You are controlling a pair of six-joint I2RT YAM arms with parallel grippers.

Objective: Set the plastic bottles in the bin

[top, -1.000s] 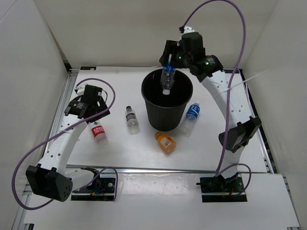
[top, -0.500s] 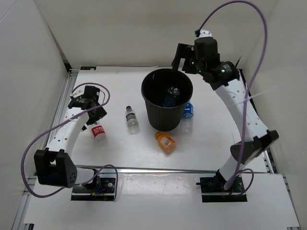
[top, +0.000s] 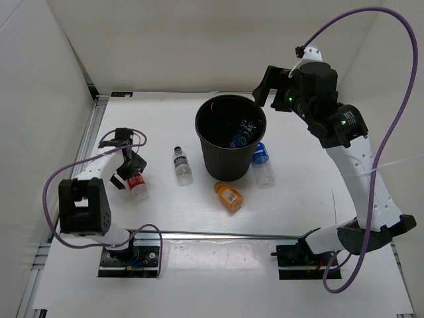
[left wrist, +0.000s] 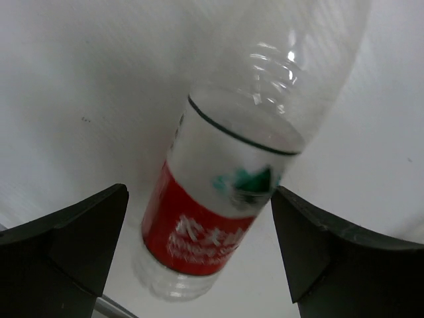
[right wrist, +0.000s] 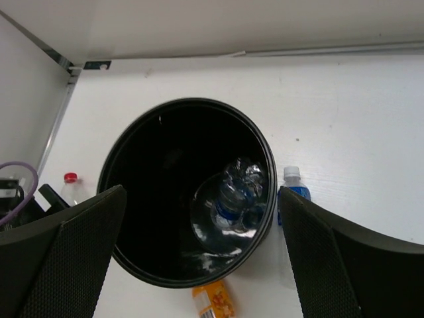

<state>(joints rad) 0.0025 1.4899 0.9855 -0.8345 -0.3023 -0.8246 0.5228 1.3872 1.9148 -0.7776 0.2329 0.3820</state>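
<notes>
Black bin [top: 228, 164] holds one blue-labelled bottle [right wrist: 230, 199]. Right gripper [top: 266, 86] hangs above the bin's far-right rim, jaws wide, empty. Left gripper [left wrist: 199, 222], jaws wide, straddles the red-labelled bottle [left wrist: 212, 212]. Second blue-labelled bottle [top: 262, 161], dark-labelled bottle [top: 181, 164] and orange bottle [top: 228, 196] lie near the bin.

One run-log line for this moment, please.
left gripper: open over red-labelled bottle | right gripper: open above bin | in bin: blue-labelled bottle | on table: second blue-labelled bottle, dark-labelled bottle, orange bottle
</notes>
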